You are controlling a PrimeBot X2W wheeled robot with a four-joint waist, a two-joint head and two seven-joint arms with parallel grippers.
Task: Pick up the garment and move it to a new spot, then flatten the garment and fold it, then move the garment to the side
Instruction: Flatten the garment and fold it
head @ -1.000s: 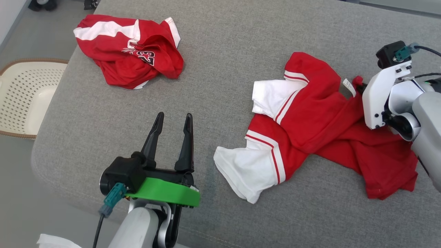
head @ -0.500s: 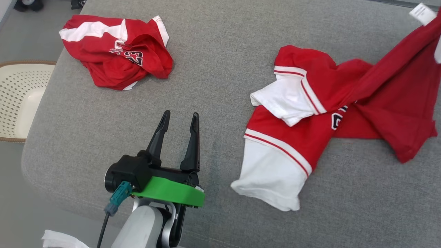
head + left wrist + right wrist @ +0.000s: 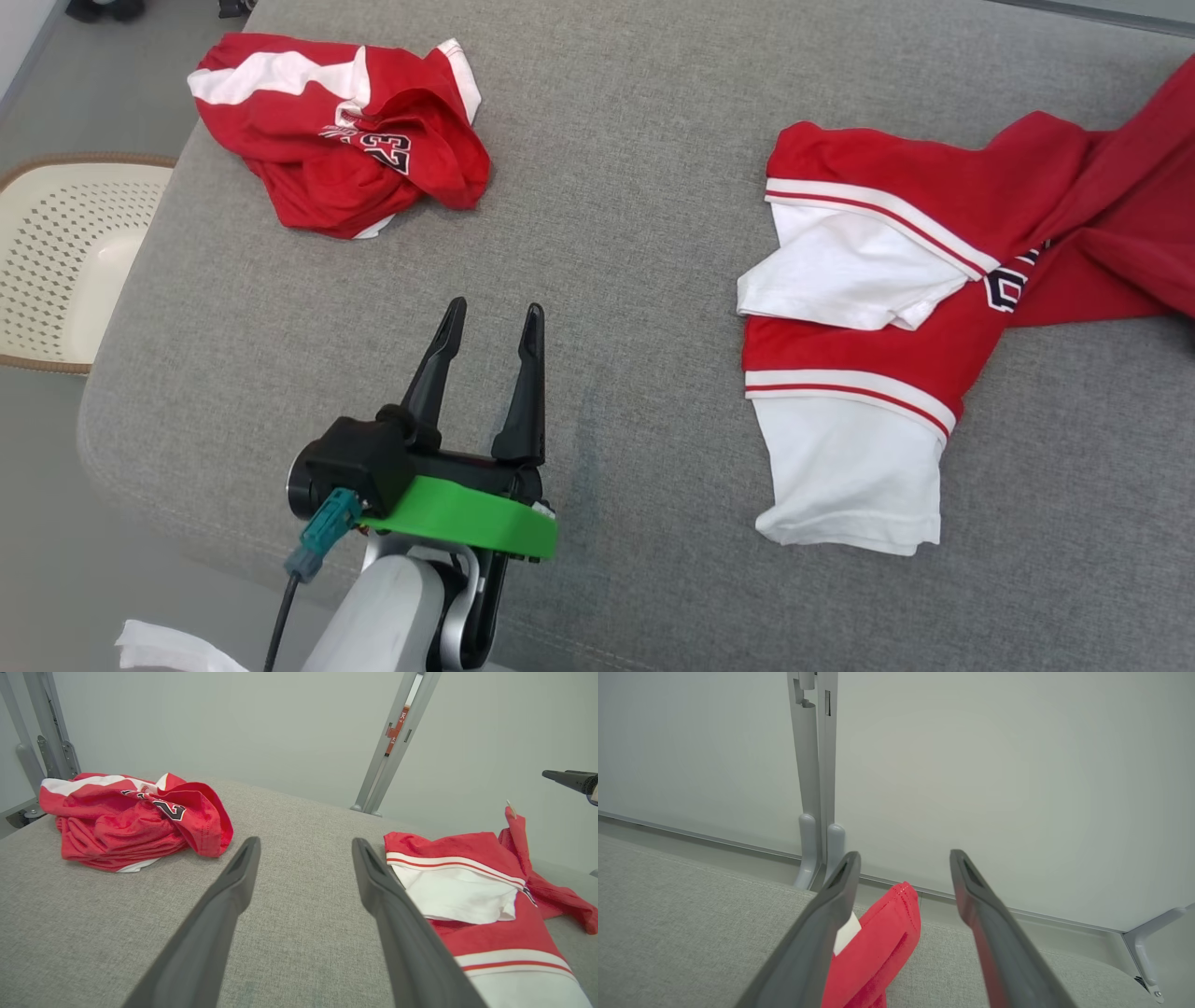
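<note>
The garment (image 3: 878, 308), a red shirt with white sleeves, lies partly spread on the right of the grey cushion (image 3: 607, 187), its red body trailing off to the far right. My left gripper (image 3: 493, 313) hovers open and empty near the cushion's front, left of the garment. In the left wrist view the garment (image 3: 467, 882) lies right of my left gripper (image 3: 306, 844). My right gripper (image 3: 903, 856) stands open above a raised fold of the garment (image 3: 878, 947) with its white label (image 3: 847, 933); the fold hangs free of both fingers. My right gripper's fingertip (image 3: 570, 780) shows at the far right.
A second red and white garment (image 3: 345, 131) lies crumpled at the cushion's far left corner. A cream perforated basket (image 3: 56, 261) stands on the floor to the left. A grey metal post (image 3: 815, 765) and a pale wall rise behind the cushion.
The right gripper, shut on the garment's edge before, has pulled it out to the right and opened. The garment now lies more spread. The head camera has shifted; the left gripper has stayed put.
</note>
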